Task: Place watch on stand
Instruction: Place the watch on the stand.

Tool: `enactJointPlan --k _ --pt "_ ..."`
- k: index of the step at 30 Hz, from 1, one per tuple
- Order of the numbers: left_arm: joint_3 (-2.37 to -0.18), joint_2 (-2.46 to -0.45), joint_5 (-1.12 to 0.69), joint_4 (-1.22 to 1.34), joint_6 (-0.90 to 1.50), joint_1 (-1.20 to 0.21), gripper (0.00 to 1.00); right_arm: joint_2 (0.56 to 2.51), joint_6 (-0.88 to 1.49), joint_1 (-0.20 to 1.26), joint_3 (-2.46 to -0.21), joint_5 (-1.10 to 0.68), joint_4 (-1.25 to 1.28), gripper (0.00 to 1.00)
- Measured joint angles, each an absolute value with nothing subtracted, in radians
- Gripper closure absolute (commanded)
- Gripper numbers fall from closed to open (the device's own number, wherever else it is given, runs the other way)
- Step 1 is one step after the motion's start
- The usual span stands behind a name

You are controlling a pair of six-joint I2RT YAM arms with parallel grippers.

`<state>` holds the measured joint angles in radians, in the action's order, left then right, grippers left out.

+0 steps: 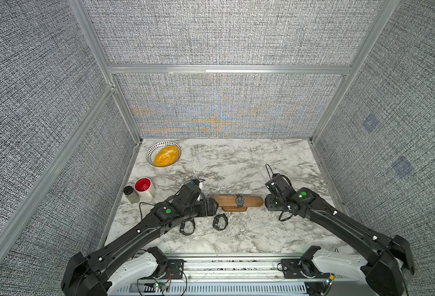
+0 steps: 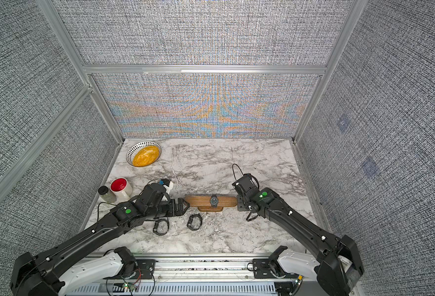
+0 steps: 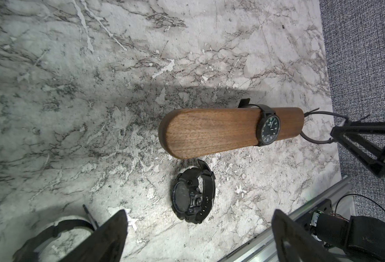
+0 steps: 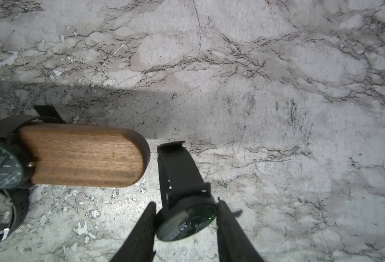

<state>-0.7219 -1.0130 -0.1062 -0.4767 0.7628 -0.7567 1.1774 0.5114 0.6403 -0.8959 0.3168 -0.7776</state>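
The marble table fills the lower half of both top views. The left arm and right arm reach in from the bottom corners and meet at either end of the stand, which lies crosswise at lower centre. A bowl, a mug and a jar sit at the table's left edge, well apart from the work.

The right gripper pinches a held watch by its round case. Its strap points at the bar's rounded right end, just beside it and not touching. Gripping the case probably leaves the strap free to slip over that end, so the task looks close to the sliding step.

The left gripper is spread wide and empty, hovering near the bar's left end. It may be there to steady the stand or to take another watch; which one cannot be told.

A mounted watch already wraps the bar near its middle, leaving both ends bare. Two loose watches, one just below the stand and one partly under the left arm, lie on the table.
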Motion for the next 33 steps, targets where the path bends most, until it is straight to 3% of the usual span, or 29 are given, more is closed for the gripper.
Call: enactJointPlan --k 14,33 --pt "-0.721 -1.100 -0.158 -0.418 0.774 -0.720 0.15 1.267 0.480 0.614 -0.892 0.308 -0.720 1.00" --pt "-0.736 -1.198 -0.214 -0.337 0.792 -0.705 0.26 1.353 0.477 0.685 -0.952 0.252 -0.684 1.00"
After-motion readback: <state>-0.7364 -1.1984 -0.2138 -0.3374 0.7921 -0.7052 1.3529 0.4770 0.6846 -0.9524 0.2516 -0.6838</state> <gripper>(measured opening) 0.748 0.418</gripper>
